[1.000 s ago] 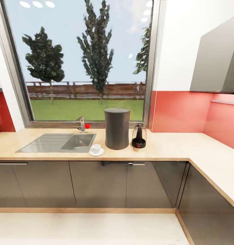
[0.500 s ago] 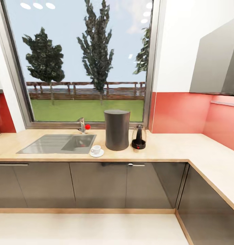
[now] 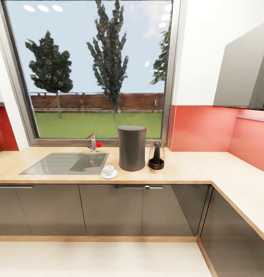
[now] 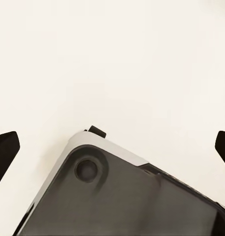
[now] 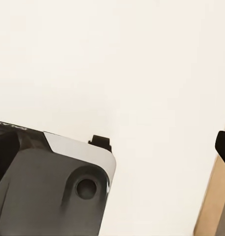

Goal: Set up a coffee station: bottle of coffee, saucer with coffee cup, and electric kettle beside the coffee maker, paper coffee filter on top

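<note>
Surface: the kitchen countertop [image 3: 193, 166] is light beige, L-shaped, with one steel sink [image 3: 66, 162] set in it and one tap [image 3: 92, 141] behind the sink.
Room: one big window [image 3: 89, 69] with trees outside, red wall panels, dark cabinet doors below, pale floor.
Coffee maker [image 3: 132, 147]: one, upright on the countertop, right of the sink.
Electric kettle [image 3: 156, 156]: one, just beside the coffee maker.
Saucer [image 3: 109, 174]: one, near the coffee maker, in front of the sink corner.
Coffee cup [image 3: 108, 169]: one, on the saucer.
Left gripper [image 4: 112, 147]: dark fingertips far apart at the picture edges, nothing between them, over the pale floor.
Right gripper: two dark fingertips are seen, far apart at the picture edges; it is spread.
</note>
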Robot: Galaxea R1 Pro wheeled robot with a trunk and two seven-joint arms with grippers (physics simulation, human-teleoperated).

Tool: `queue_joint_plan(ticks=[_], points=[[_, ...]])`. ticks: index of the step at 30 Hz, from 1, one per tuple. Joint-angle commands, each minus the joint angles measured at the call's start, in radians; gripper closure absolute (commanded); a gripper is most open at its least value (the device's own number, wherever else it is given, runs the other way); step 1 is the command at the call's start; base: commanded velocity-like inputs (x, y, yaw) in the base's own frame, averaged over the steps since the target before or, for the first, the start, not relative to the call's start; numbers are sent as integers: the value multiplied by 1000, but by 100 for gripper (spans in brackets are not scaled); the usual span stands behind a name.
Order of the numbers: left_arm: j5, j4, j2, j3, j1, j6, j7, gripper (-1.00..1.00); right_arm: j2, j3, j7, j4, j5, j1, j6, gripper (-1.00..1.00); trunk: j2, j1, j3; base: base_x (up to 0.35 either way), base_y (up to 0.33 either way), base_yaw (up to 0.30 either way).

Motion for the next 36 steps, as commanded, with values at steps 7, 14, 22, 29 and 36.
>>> queue_joint_plan(ticks=[7, 14, 22, 29, 36], points=[[1, 0, 0, 4, -1, -3, 1, -100, 2, -1, 0, 4, 3, -1, -20, -100, 48, -27, 20, 0, 0, 0], [8, 2, 0, 5, -1, -34, 1, -100, 4, -2, 0, 3, 3, 10, -33, -100, 97, -53, 42, 0, 0, 0], [8, 2, 1, 6, -1, -37, 1, -100, 7, -2, 0, 4, 2, 20, -50, -100, 153, -84, 67, 0, 0, 0], [9, 2, 1, 6, -1, -37, 1, -100, 9, -2, 0, 4, 3, 23, -49, -100, 202, -111, 89, 0, 0, 0], [9, 2, 1, 6, -1, -37, 1, -100, 10, -2, 0, 5, 4, 23, -47, -100, 237, -130, 105, 0, 0, 0]])
